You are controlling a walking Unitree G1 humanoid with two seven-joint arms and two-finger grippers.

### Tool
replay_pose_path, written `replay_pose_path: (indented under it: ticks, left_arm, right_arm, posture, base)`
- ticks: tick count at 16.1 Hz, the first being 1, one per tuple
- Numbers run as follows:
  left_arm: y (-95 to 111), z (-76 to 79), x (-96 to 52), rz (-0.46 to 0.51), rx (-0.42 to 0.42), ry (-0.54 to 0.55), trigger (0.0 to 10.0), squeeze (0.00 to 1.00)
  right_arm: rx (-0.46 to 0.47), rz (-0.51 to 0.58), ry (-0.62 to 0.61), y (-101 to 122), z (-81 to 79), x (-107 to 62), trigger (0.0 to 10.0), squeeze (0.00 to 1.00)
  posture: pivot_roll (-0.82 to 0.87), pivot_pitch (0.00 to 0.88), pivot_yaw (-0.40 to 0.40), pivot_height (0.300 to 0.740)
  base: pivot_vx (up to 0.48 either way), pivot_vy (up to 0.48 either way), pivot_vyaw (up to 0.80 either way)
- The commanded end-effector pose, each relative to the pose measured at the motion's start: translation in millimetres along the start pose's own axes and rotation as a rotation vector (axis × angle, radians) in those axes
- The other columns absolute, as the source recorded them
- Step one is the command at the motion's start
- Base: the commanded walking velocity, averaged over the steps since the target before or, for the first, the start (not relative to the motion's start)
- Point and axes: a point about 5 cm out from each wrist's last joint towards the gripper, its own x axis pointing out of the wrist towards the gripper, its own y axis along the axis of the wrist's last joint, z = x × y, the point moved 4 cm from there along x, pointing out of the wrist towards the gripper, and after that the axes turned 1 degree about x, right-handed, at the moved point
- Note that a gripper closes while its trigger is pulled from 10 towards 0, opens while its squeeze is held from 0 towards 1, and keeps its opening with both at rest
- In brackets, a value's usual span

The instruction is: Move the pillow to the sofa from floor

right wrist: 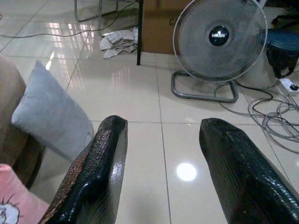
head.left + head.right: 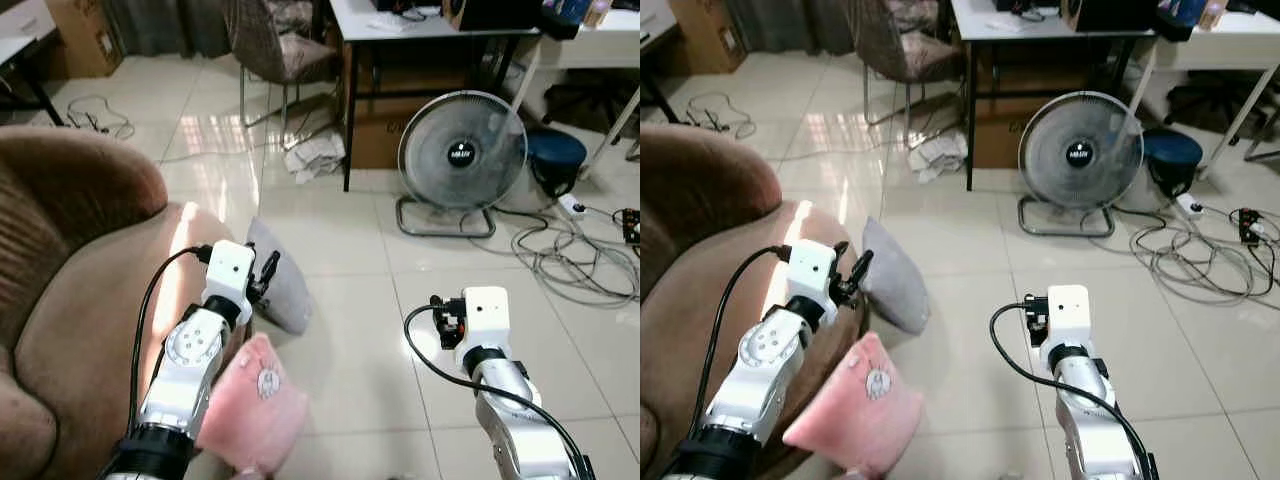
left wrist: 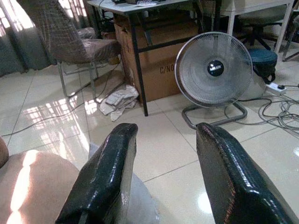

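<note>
A grey pillow [image 2: 282, 283] stands on the tiled floor, leaning against the front of the brown sofa [image 2: 70, 300]. A pink pillow [image 2: 255, 405] with a small round picture lies lower down beside the sofa, under my left arm. My left gripper [image 2: 266, 276] is open at the sofa's edge, just above the grey pillow's top corner, and holds nothing. In the left wrist view a bit of the grey pillow [image 3: 140, 205] shows below the fingers [image 3: 110, 172]. My right gripper [image 1: 161, 172] is open over bare floor to the right of the pillows, with the grey pillow [image 1: 51, 116] off to its side.
A standing fan [image 2: 462, 155] is on the floor ahead, with tangled cables [image 2: 575, 262] and a power strip [image 2: 572, 206] to its right. Behind are a desk [image 2: 430, 25], a cardboard box [image 3: 159, 70], a chair [image 2: 275, 45] and crumpled cloth [image 2: 315, 155].
</note>
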Motion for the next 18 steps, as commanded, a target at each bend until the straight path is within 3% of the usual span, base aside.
replay_pose_path:
  ticks: [1, 9, 15, 17, 18]
  left_arm:
    - [-2, -2.6, -0.6, -0.012, 0.008, 0.005, 10.0, 0.00]
    - [2, -5.4, 4.0, -0.004, 0.048, 0.013, 10.0, 0.00]
    - [4, -6.2, 5.5, 0.004, 0.048, 0.009, 10.0, 0.00]
    - [3, -5.0, 5.2, -0.002, 0.049, 0.006, 10.0, 0.00]
    - [3, -4.9, 5.0, -0.003, 0.049, 0.006, 10.0, 0.00]
  right_arm:
    - [0.001, -0.002, -0.009, -1, 1.9, -0.4, 10.0, 0.00]
    - [0.012, 0.008, -0.004, -1, -0.1, -0.8, 10.0, 0.00]
    - [0.022, 0.020, 0.006, 0, -2.4, -0.9, 10.0, 0.00]
    - [-0.062, 0.005, 0.062, -1, -9.4, -0.8, 10.0, 0.00]
    - [-0.058, 0.001, 0.069, -2, -10.5, -0.8, 10.0, 0.00]
  posture:
    - [-0.04, 0.000, 0.048, 0.740]
    - [-0.04, 0.000, 0.050, 0.740]
    - [-0.04, 0.000, 0.055, 0.740]
    - [-0.04, 0.000, 0.056, 0.740]
    - [-0.04, 0.000, 0.054, 0.740]
  base:
    - [-0.296, 0.000, 0.00]
    - [-0.034, 0.000, 0.00]
    - [0.403, 0.000, 0.00]
    - [0.424, 0.000, 0.40]
    - [0.424, 0.000, 0.80]
